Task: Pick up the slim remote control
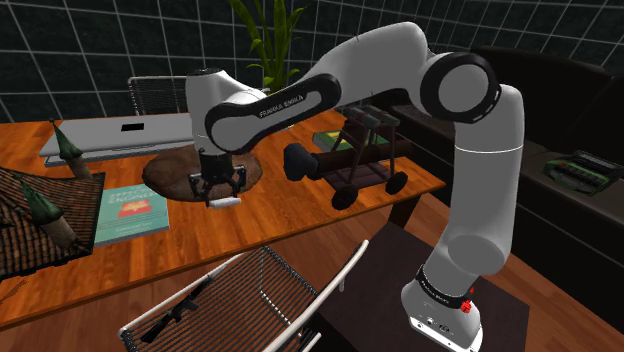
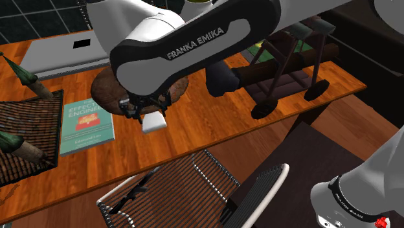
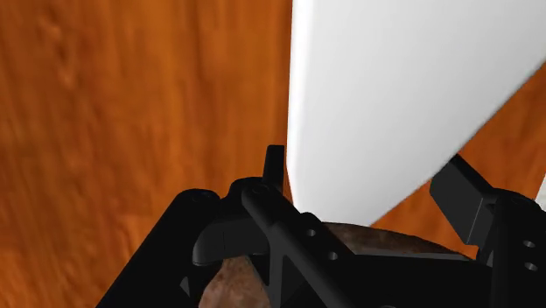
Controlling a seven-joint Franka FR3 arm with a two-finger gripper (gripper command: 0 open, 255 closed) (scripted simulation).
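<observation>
Fingers (image 3: pixel 275 171) narrow, one on each long edge of the white remote (image 3: pixel 394 96), clasping it. In the wrist view the slab runs away from the palm over bare orange wood. The gripper (image 1: pixel 221 192) points straight down from the bent arm, so the grip spans the remote's short width. Judgement: this is the only dimension slim enough for the finger span. In the shoulder view the remote (image 1: pixel 226 202) is a small white bar right under the fingertips, just off the near edge of a round dark-brown mat (image 1: pixel 170 172). In the second exterior view the remote (image 2: pixel 155 122) hangs tilted below the gripper (image 2: pixel 147 111), one end lower than the other. Cannot tell whether it is fully clear of the tabletop (image 1: pixel 290 215). The tilt suggests the hold is off the remote's middle. Judgement: grasp looks complete and the lift is the step in hand. Risk is the slab pivoting or slipping between the pads, so a slow, vertical rise seems called for. Further out, a teal book (image 1: pixel 128 212) lies to the shoulder view's left of the gripper, near but apart. A flat grey slab (image 1: pixel 120 135) lies on the far side of the mat. A dark wheeled wooden model (image 1: pixel 362 165) stands to the right. A wire chair (image 1: pixel 255 300) sits at the near edge. None of these stands over the remote.
</observation>
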